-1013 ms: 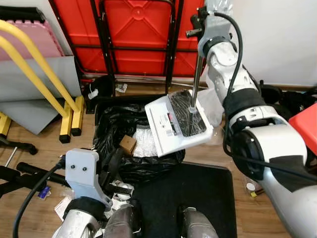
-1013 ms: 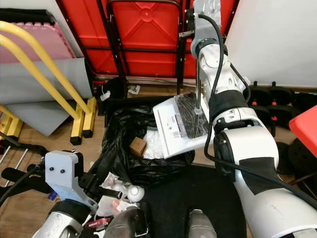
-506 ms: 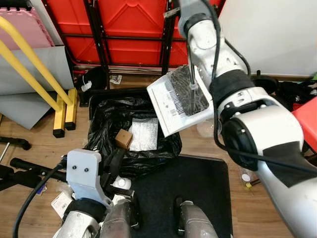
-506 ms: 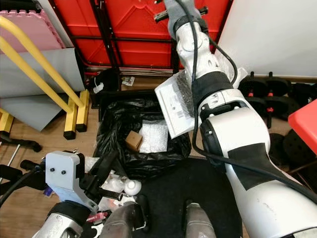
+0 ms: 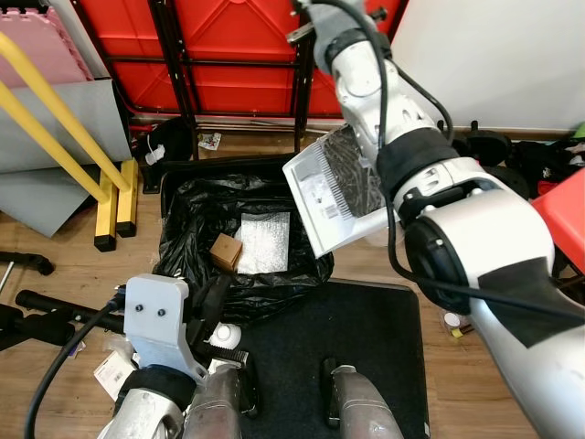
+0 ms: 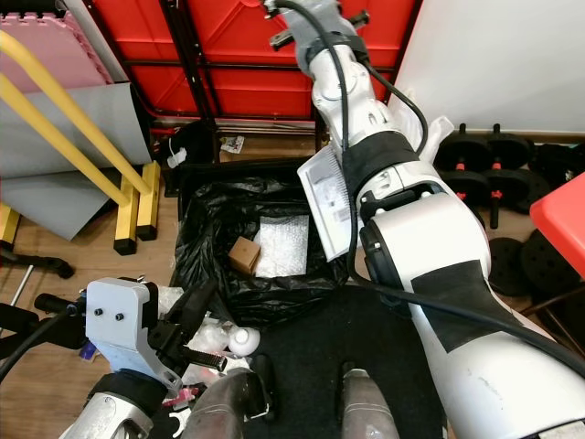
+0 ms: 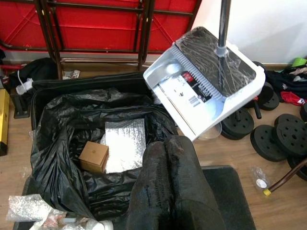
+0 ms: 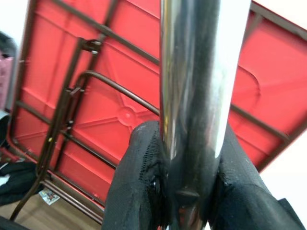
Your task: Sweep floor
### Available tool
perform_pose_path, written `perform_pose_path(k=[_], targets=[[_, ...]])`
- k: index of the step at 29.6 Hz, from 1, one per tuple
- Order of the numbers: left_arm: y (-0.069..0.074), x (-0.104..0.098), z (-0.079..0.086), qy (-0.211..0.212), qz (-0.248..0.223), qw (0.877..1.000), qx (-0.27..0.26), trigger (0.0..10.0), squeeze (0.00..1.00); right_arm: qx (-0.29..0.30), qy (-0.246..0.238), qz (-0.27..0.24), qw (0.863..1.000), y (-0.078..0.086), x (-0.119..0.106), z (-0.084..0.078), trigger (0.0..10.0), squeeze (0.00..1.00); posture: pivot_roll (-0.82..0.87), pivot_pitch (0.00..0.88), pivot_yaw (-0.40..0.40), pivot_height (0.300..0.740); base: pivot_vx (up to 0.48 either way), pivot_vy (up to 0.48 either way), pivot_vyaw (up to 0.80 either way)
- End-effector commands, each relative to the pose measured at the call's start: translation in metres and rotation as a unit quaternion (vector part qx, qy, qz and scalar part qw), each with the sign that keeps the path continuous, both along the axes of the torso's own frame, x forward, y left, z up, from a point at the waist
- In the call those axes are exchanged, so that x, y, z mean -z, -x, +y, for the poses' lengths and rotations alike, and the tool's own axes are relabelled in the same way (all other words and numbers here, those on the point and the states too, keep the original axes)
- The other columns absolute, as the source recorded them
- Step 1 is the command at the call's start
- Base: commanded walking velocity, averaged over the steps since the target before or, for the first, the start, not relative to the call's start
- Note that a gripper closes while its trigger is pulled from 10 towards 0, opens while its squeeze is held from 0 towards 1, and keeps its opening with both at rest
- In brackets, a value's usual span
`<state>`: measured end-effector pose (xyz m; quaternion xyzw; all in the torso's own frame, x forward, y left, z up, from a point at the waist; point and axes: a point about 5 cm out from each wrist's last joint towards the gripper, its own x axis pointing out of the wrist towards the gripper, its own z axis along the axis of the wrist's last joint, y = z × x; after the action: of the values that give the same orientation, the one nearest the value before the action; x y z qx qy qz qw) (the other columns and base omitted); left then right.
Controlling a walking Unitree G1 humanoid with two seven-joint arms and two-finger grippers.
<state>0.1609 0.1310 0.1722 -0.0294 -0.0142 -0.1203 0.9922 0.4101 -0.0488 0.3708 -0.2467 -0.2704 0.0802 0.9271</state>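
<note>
Right gripper [image 8: 187, 191]: raised high in front of the folded red table [image 5: 238, 46], black fingers [image 8: 139, 177] clamped either side of the shiny metal handle pole [image 8: 192, 72]; gripped high on the pole, likely for leverage in tipping.
White plastic dustpan [image 7: 206, 86]: hung from that pole, tilted mouth-down over the far right rim of the bin; judged to be mid-emptying.
Black-bagged rubbish bin [image 5: 187, 219]: on the wood floor, just ahead of the black mat [image 5: 366, 338]; already holding a small brown cardboard box [image 7: 93, 155] and a silvery bubble-wrap sheet [image 7: 124, 143].
Left gripper [image 7: 168, 191]: low and near the body, fingers pressed together on nothing, pointing at the bin; apparently idle.
Loose white scraps [image 7: 29, 208]: on the floor beside the bin's near side, likely not yet swept.
Risk: debris sliding past the rim.
</note>
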Motion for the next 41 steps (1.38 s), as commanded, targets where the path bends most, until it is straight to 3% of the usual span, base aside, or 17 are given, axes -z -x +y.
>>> perform_pose_path(k=[1,5,17,20,25,27,28,31,32,34,36,39,41], targets=[[0.002,0.001,0.003,-0.002,0.011,1.000,-0.028,10.0,0.00,-0.024,0.020,-0.060,0.998,0.011,-0.025,0.014,10.0,0.00,0.02,0.338,-0.071,0.740,0.000,0.000,0.80],[0.002,0.001,0.002,-0.003,0.011,0.999,-0.031,10.0,0.00,-0.033,-0.018,-0.062,0.997,0.012,-0.030,0.014,10.0,0.00,0.03,0.335,-0.073,0.740,0.000,0.000,0.78],[0.001,0.002,0.002,-0.004,0.011,0.999,-0.032,10.0,0.00,-0.027,-0.052,-0.041,0.997,0.008,-0.026,0.003,10.0,0.00,0.03,0.327,-0.070,0.740,0.000,0.000,0.06],[-0.001,0.005,0.003,-0.001,0.018,0.999,-0.027,10.0,0.00,-0.006,-0.090,-0.011,0.996,0.000,-0.014,-0.023,10.0,0.00,0.02,0.315,-0.063,0.740,0.000,0.000,0.00],[-0.002,0.007,0.004,0.010,0.026,0.999,-0.028,10.0,0.00,-0.009,-0.125,0.013,0.992,-0.004,-0.002,-0.038,10.0,0.00,0.02,0.294,-0.059,0.740,0.000,0.000,0.00],[-0.004,0.008,0.005,0.016,0.029,0.999,-0.031,10.0,0.00,-0.022,-0.153,0.033,0.987,-0.006,0.007,-0.047,10.0,0.00,0.01,0.271,-0.064,0.740,0.000,0.000,0.00],[-0.004,0.009,0.006,0.019,0.029,0.999,-0.033,10.0,0.00,-0.044,-0.196,0.060,0.978,-0.008,0.020,-0.055,10.0,0.00,0.01,0.254,-0.061,0.740,0.000,0.000,0.00],[-0.005,0.010,0.007,0.020,0.029,0.999,-0.034,10.0,0.00,-0.067,-0.228,0.079,0.968,-0.007,0.034,-0.062,10.0,0.00,0.01,0.247,-0.059,0.740,0.000,0.000,0.00],[-0.007,0.012,0.009,0.019,0.028,0.999,-0.035,10.0,0.00,-0.099,-0.254,0.095,0.958,0.002,0.058,-0.071,10.0,0.00,0.00,0.230,-0.052,0.740,0.000,0.000,0.00],[-0.007,0.012,0.009,0.019,0.028,0.999,-0.035,10.0,0.00,-0.099,-0.254,0.095,0.958,0.002,0.058,-0.071,10.0,0.00,0.00,0.230,-0.052,0.740,0.000,0.000,0.00],[-0.012,0.014,0.012,0.007,0.028,0.999,-0.032,10.0,0.00,-0.108,-0.243,0.106,0.958,0.018,0.080,-0.073,10.0,0.00,-0.01,0.214,-0.038,0.740,0.480,0.000,0.00],[-0.015,0.015,0.013,0.005,0.028,0.999,-0.032,10.0,0.00,-0.109,-0.237,0.110,0.959,0.025,0.088,-0.074,10.0,0.00,-0.02,0.207,-0.032,0.740,0.480,0.000,0.00],[-0.021,0.018,0.017,0.014,0.035,0.999,-0.039,10.0,0.00,-0.099,-0.185,0.116,0.971,0.041,0.110,-0.077,10.0,0.00,-0.04,0.181,-0.027,0.740,0.000,0.000,0.00]])
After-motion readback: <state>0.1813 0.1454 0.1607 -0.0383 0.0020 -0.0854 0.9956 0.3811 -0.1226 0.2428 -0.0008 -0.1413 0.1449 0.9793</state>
